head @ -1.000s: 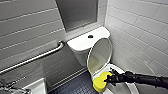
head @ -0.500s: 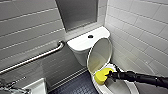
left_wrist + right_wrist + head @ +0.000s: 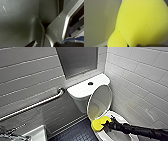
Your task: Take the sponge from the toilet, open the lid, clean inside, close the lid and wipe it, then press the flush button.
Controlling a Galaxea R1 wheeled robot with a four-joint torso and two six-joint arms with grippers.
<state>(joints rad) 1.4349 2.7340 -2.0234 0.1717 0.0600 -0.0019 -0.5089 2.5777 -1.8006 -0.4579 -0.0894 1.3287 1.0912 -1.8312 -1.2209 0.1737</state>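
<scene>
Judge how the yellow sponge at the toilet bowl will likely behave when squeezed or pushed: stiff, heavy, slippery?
Probably soft: the sponge looks folded where the right end effector grips it. Likely light for its size: it juts past the end effector without sagging. Probably not slippery: its foam looks matte beside the glossy toilet.

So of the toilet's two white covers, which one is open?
The oval lid: it stands raised in front of the tank. The rectangular tank top behind it lies flat, with the dark flush button in it.
</scene>
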